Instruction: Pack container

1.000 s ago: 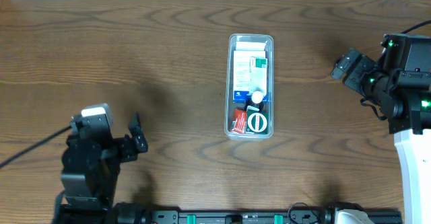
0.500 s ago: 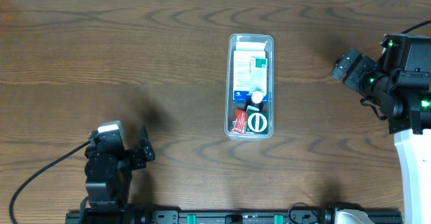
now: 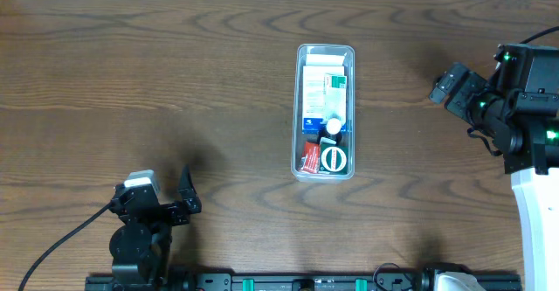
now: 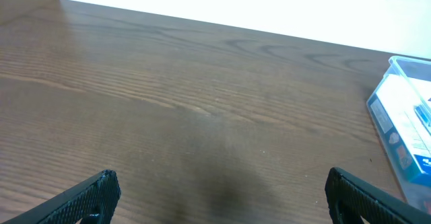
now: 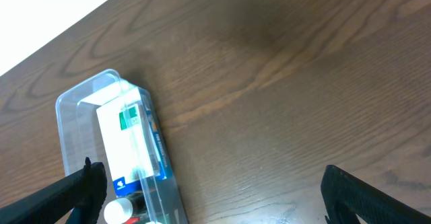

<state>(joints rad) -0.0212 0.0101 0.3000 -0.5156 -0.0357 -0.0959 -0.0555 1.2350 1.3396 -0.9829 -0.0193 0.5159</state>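
The clear plastic container (image 3: 299, 107) stands at the table's middle, long side running front to back. It holds white, green and blue boxes, a red packet, a small white-capped bottle and a square green box with a round white mark. It also shows in the right wrist view (image 5: 71, 120) and at the right edge of the left wrist view (image 4: 396, 76). My left gripper (image 3: 185, 197) is open and empty at the front left, far from the container. My right gripper (image 3: 445, 86) is open and empty at the right, apart from the container.
The wooden table (image 3: 175, 72) is dark brown. A black rail (image 3: 306, 282) runs along the front edge. The right arm's white base (image 3: 534, 221) stands at the right edge.
My left arm has drawn back toward the front edge and to the right, gripper open throughout. The right arm and the container have not moved.
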